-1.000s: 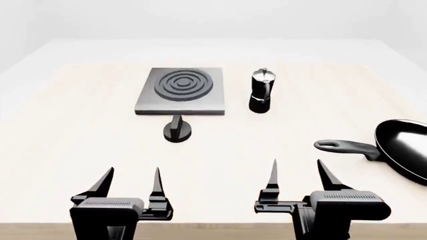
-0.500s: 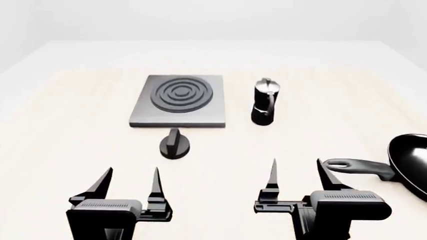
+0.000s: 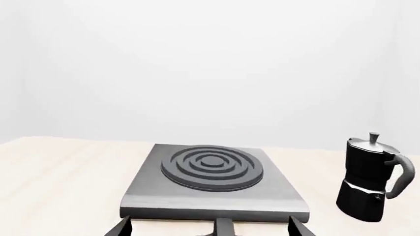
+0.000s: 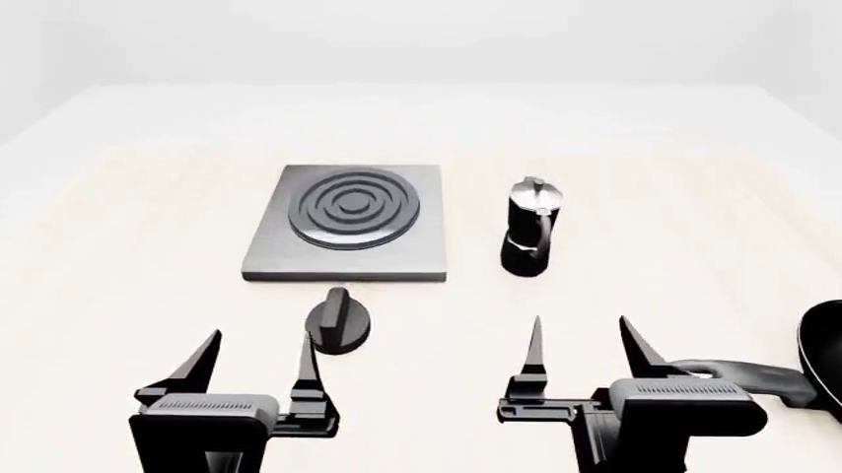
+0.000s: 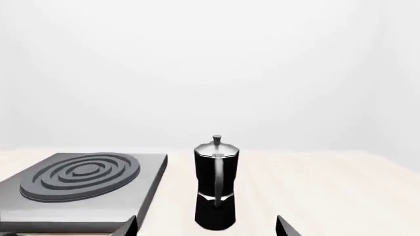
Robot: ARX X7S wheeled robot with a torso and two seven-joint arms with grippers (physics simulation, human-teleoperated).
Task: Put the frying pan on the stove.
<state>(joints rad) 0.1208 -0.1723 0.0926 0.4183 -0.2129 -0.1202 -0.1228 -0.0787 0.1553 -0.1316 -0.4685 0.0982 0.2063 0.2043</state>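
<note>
The frying pan (image 4: 826, 359) is a glossy black pan at the far right edge of the head view, mostly cut off; its long handle (image 4: 736, 375) points left, just right of my right gripper. The stove (image 4: 349, 221) is a flat grey plate with dark concentric rings at the middle of the table; it also shows in the left wrist view (image 3: 211, 184) and the right wrist view (image 5: 82, 184). My left gripper (image 4: 258, 353) is open and empty, near the table's front. My right gripper (image 4: 582, 340) is open and empty beside the pan handle.
A black-and-silver moka pot (image 4: 529, 227) stands right of the stove; it also shows in the left wrist view (image 3: 371, 178) and the right wrist view (image 5: 216, 181). A small black round knob (image 4: 338, 321) lies in front of the stove, just beyond my left gripper. The light wooden table (image 4: 145, 246) spreads all round.
The view has shifted: the stove, moka pot and knob now sit lower in the picture, and the pan has slid toward the right edge, now mostly cut off. Both grippers stay open.
</note>
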